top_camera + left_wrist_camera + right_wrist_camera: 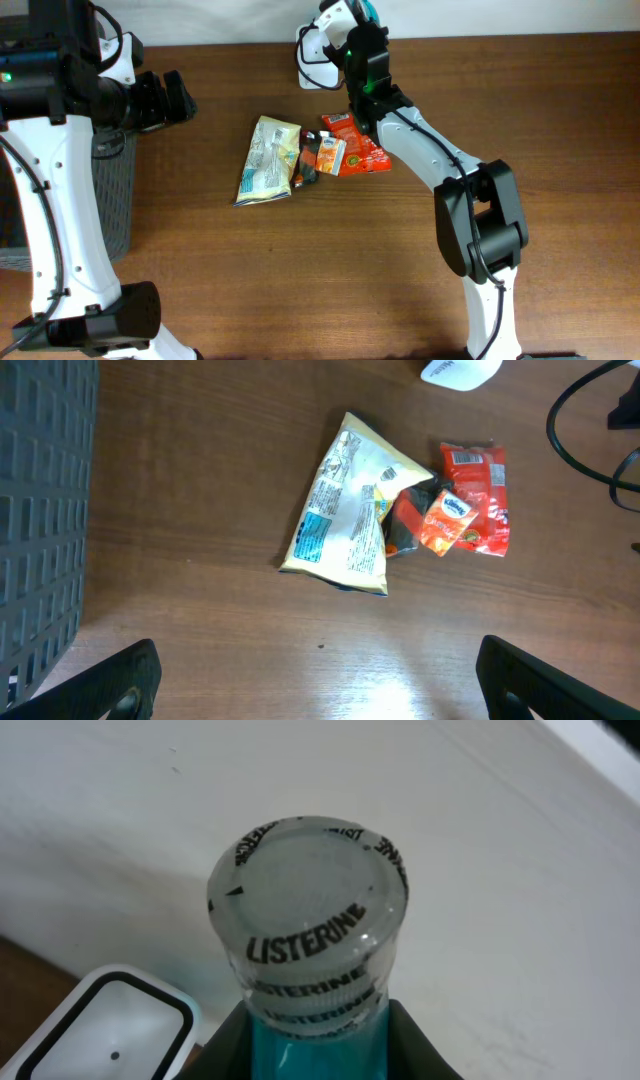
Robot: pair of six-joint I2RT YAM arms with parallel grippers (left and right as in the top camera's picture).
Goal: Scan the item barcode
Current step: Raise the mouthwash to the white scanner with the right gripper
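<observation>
The right gripper (318, 1048) is clamped on a Listerine bottle (308, 910), its dark fingers (215, 1055) pressed against either side of the blue body just below the clear cap. It holds the bottle up at the far edge of the table (300, 280), close to the pale wall and just beside the white scanner (110, 1035).

The bottle looks like rigid plastic with liquid inside, so it is probably fairly heavy and its weight may shift as it tilts. The smooth, rounded wall is likely slippery and could twist in a two-finger pinch, so a firm hold on the body is safer than one on the cap. No barcode shows on the bottle, and the label may have to be rotated toward the scanner window.

Room is tight there, with the wall behind and the scanner and the right arm's own cable beside the bottle. Toward mid-table lie a pale snack bag (268, 160) and a red pouch (355, 145) with small packets between them. These are well apart from the bottle, and bare wood lies in front of them.

The left gripper (320, 695) hangs wide open and empty — far to the left, by the grey basket (112, 190).
</observation>
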